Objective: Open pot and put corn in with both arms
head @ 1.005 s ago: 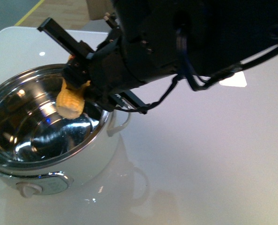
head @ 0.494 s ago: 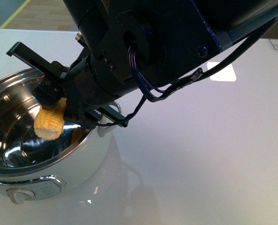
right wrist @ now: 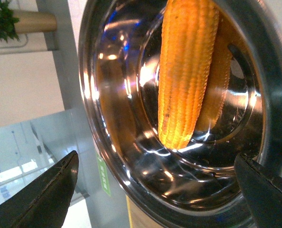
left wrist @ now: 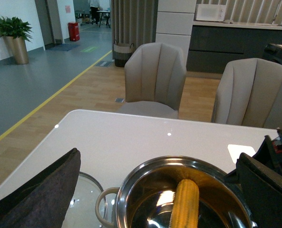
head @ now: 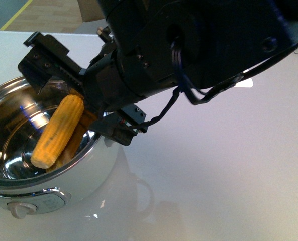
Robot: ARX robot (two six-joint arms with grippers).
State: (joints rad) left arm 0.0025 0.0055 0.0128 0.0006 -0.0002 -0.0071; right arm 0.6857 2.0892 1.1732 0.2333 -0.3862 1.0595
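Observation:
The white pot [head: 99,169] stands open at the table's left, its steel inside showing. The yellow corn [head: 58,131] lies free inside it, one end leaning up the wall. My right gripper [head: 78,95] hangs open just above the pot's far rim and touches nothing. In the right wrist view, the corn [right wrist: 188,71] lies in the pot [right wrist: 274,95] beyond my open right gripper [right wrist: 156,156]. My left gripper [left wrist: 159,156] is open and empty, back from the pot [left wrist: 131,190]. The corn [left wrist: 184,204] shows there too. The glass lid [left wrist: 86,199] lies flat on the table beside the pot.
The white table [head: 229,165] stretches to the right of the pot. A white card [head: 244,83] lies on it at the far right. Two beige chairs [left wrist: 155,76] [left wrist: 255,90] stand beyond the table's far edge. A loose black cable [head: 164,108] hangs under the right arm.
The right gripper held the corn over the pot; its jaws have opened and the corn has dropped into the pot, where it lies leaning on the wall.

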